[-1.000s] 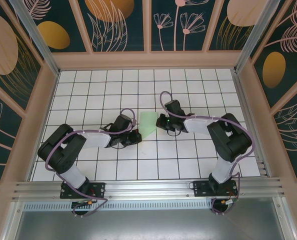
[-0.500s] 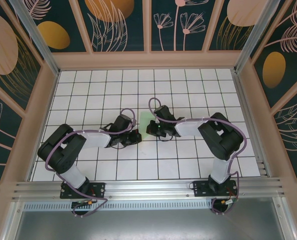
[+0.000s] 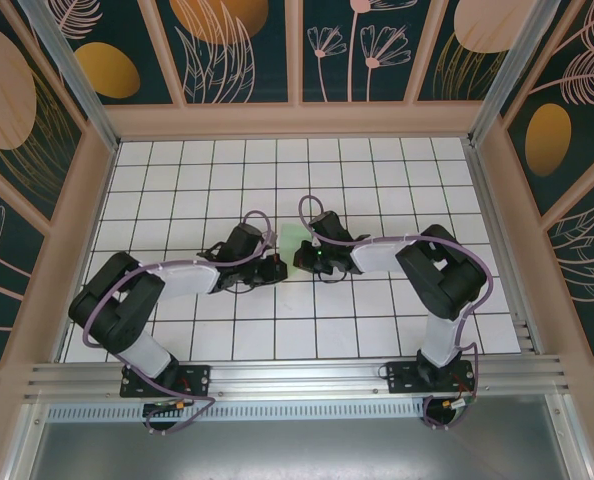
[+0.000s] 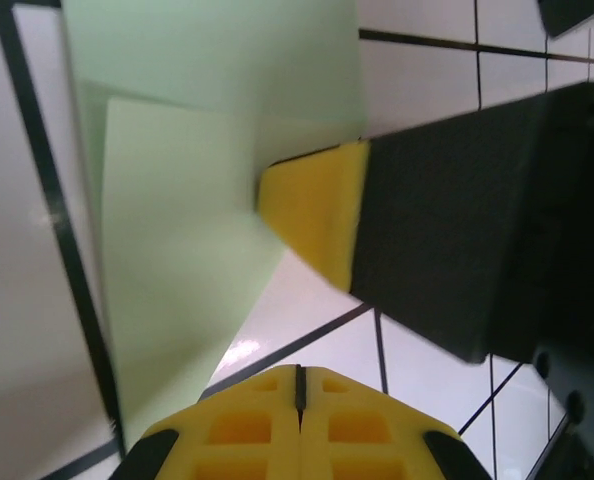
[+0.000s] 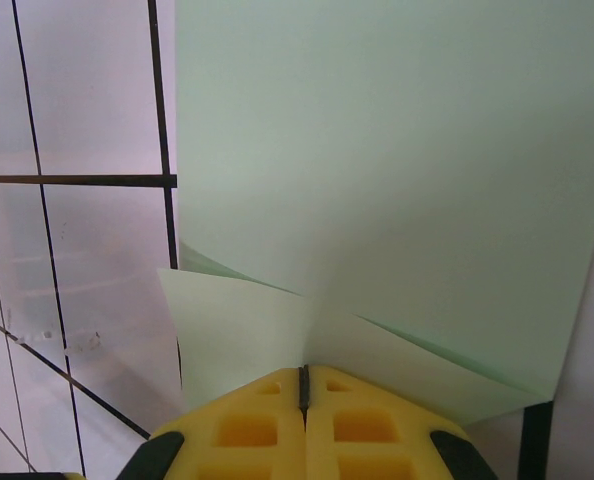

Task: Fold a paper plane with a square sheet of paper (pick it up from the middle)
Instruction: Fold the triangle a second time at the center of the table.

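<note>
Robot test booth, gridded tabletop (image 3: pixel 177 180), botanical-print wall panels (image 3: pixel 232 50)

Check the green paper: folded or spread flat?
Partly folded: the green paper has a flap lying over another layer in both wrist views.

I have the left gripper (image 3: pixel 274 268) and the right gripper (image 3: pixel 303 262) almost tip to tip over the sheet (image 3: pixel 293 238) at mid-table, with no passage between them. The table's (image 3: pixel 227 160) far rows, both side edges and the near edge between the bases are open.
</note>
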`<state>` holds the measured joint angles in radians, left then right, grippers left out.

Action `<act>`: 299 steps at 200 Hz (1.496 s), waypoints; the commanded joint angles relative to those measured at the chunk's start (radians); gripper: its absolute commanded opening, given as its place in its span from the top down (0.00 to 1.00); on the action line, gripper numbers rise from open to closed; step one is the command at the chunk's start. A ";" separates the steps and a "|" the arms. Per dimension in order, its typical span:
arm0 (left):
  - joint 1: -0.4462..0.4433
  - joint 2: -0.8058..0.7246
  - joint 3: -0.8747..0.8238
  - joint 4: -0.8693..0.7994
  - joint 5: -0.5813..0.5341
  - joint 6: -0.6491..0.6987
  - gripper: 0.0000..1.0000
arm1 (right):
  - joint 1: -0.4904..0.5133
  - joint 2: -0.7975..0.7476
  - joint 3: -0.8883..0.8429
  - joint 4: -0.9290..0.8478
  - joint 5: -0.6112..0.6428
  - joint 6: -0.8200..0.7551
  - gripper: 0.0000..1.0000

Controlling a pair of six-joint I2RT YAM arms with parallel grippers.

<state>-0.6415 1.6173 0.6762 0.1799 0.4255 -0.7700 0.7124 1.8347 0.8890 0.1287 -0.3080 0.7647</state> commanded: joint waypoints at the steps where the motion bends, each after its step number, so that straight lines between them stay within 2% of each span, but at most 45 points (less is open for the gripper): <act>1: 0.002 0.056 0.036 0.009 -0.018 0.024 0.96 | -0.011 0.044 -0.029 -0.042 0.026 0.003 1.00; 56: 0.001 0.131 0.063 0.007 -0.061 0.037 0.97 | -0.011 0.048 -0.035 -0.041 0.020 0.008 1.00; 97: 0.002 0.145 -0.016 -0.024 -0.020 0.044 0.97 | -0.010 0.053 -0.036 -0.056 0.035 0.012 1.00; 144: 0.002 0.102 -0.116 -0.095 -0.004 0.069 0.97 | -0.010 0.072 -0.035 -0.072 0.041 0.018 1.00; 187: 0.002 -0.011 -0.181 -0.174 -0.021 0.087 0.96 | -0.010 0.071 -0.042 -0.077 0.049 0.020 1.00; 221: 0.002 -0.070 -0.192 -0.223 -0.074 0.074 0.96 | -0.010 0.067 -0.042 -0.079 0.049 0.022 1.00; 257: 0.004 -0.151 -0.098 -0.247 -0.186 0.062 0.93 | -0.010 0.030 -0.019 -0.054 0.028 0.012 0.99; 285: 0.003 -0.183 -0.015 -0.215 -0.281 0.050 0.85 | -0.010 -0.021 0.050 -0.034 0.018 -0.002 0.94; 299: 0.003 -0.179 0.011 -0.187 -0.297 0.049 0.79 | -0.013 -0.044 0.080 -0.030 0.026 -0.006 0.88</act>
<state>-0.6369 1.4620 0.6209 -0.0135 0.2195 -0.7139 0.7086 1.8423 0.9070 0.1268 -0.3214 0.7715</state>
